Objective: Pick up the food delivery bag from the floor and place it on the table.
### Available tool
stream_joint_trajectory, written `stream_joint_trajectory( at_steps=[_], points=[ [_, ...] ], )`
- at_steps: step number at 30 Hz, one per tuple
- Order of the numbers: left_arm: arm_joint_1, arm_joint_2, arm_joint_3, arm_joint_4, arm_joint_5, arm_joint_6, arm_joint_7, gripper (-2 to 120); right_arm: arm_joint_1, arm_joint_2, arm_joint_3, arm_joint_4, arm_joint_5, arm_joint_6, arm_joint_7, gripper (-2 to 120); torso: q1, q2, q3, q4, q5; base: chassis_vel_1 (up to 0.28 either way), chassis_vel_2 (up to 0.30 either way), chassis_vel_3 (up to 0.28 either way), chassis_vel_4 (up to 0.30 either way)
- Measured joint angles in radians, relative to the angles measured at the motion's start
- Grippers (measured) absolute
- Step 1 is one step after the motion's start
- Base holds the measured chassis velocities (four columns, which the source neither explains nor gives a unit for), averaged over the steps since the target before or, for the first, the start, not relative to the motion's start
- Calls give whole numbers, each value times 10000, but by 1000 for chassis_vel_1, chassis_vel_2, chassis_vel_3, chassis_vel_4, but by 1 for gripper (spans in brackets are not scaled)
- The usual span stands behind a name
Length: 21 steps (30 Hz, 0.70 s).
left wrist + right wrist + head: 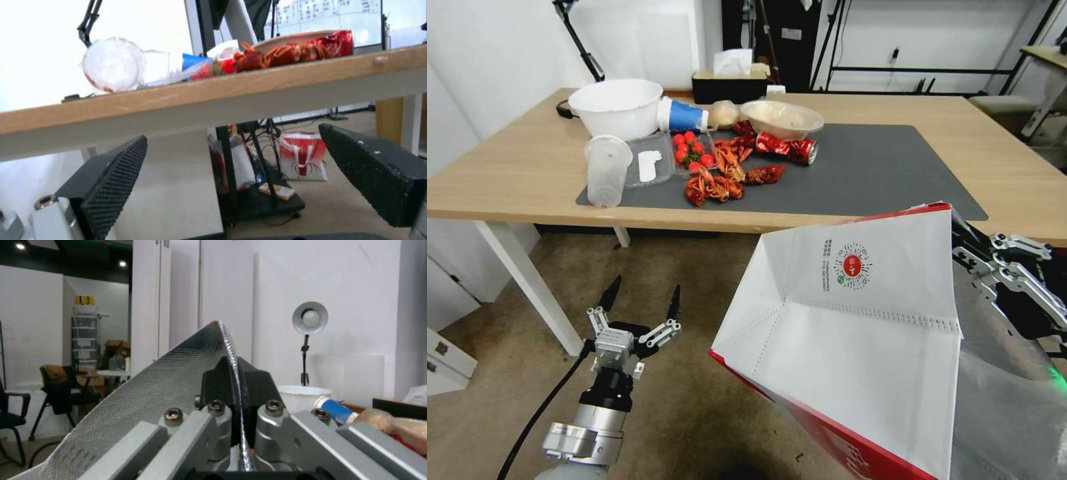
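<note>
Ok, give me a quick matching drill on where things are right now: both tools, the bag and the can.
Things:
1. left tool
2. right tool
3. bag
4. can

States:
A. lying on the mat
B. open, low before the table edge
C. lifted off the floor, tilted
D. shut on a foil-lined wall

Pairs: 1-B, 2-D, 3-C, 4-A
</note>
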Motion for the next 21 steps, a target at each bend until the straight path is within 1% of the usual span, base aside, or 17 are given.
stream_joint_trajectory(
  at_steps=[9, 14, 21],
  points=[
    [7, 5, 29, -10, 31, -3, 32, 97, -4, 102, 39, 39, 11, 0, 4, 0, 157, 399, 242, -1, 0, 0, 0, 0, 0],
    [6, 4, 41, -10, 42, -3, 35, 97, -8, 105, 61, 42, 11, 2, 3, 0, 206, 534, 331, 0, 0, 0, 0, 0, 0],
    [10, -4, 48, -27, 57, -9, 39, 97, -5, 109, 148, 71, 41, 2, 11, 0, 334, 878, 545, 0, 0, 0, 0, 0, 0]
  ],
)
